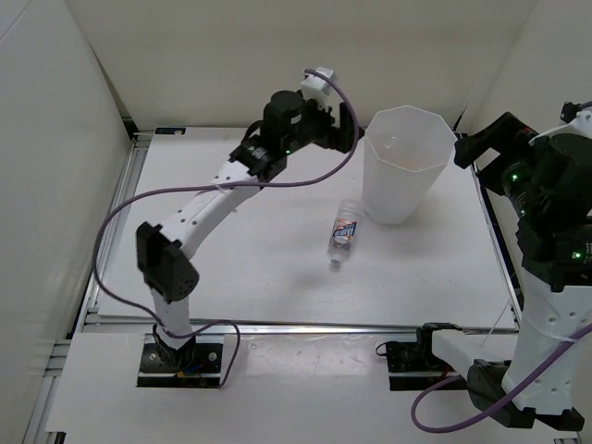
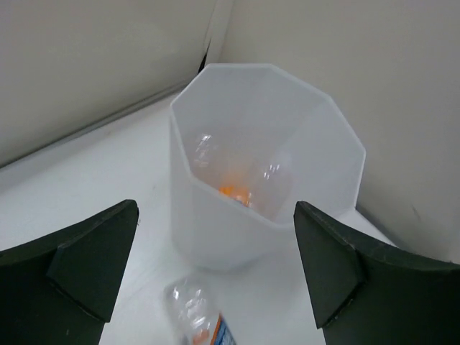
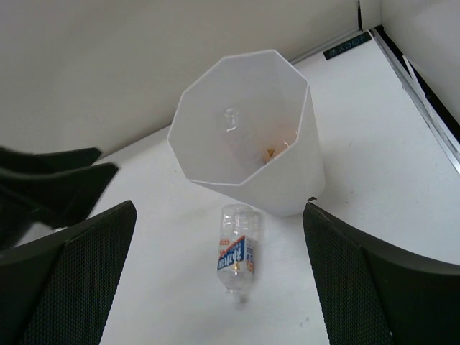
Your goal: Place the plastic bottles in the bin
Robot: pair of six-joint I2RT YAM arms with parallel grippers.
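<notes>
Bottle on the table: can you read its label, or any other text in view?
Bottle label: blue and red print, too blurred to read.
Dark tag at the far edge: pale marks, too small to read.
Bin: no text seen.

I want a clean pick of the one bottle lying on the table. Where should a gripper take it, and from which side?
Probably the labelled middle of the bottle, coming from straight above with the jaws closing across its width. It lies flat on its side, so the round body offers two opposed flanks there. Its cap points away from the bin, whose wall crowds the base end.
</notes>
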